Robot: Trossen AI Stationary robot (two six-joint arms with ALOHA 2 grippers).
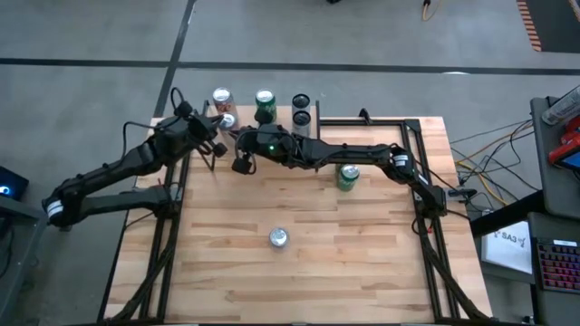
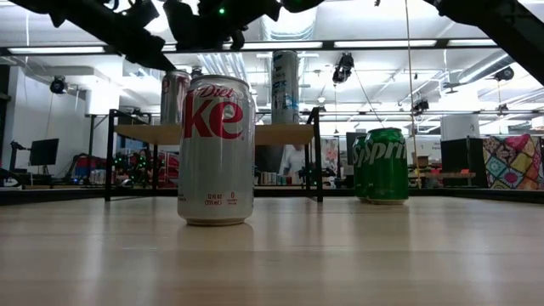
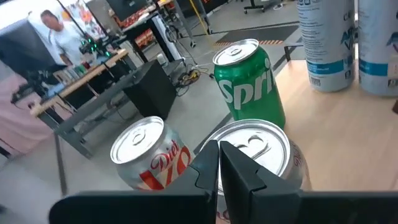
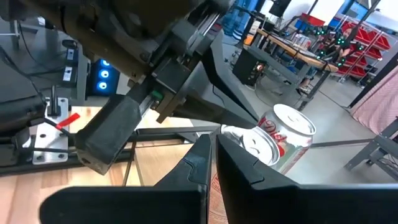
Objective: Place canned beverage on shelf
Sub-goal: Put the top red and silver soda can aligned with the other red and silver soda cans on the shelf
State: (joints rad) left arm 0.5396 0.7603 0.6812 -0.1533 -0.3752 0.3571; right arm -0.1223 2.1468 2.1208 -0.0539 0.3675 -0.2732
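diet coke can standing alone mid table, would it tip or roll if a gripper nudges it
The Diet Coke can stands upright on the bare table, tall for its base, so a high nudge would probably tip it. Once down, its round body would likely roll. Its smooth metal wall looks slippery and could dent under a hard squeeze. Full or empty, I cannot tell.

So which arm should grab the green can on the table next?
Probably the right. The left end effector and right end effector are both by the shelf, but the Sprite can stands on the table right half, beside the right arm.
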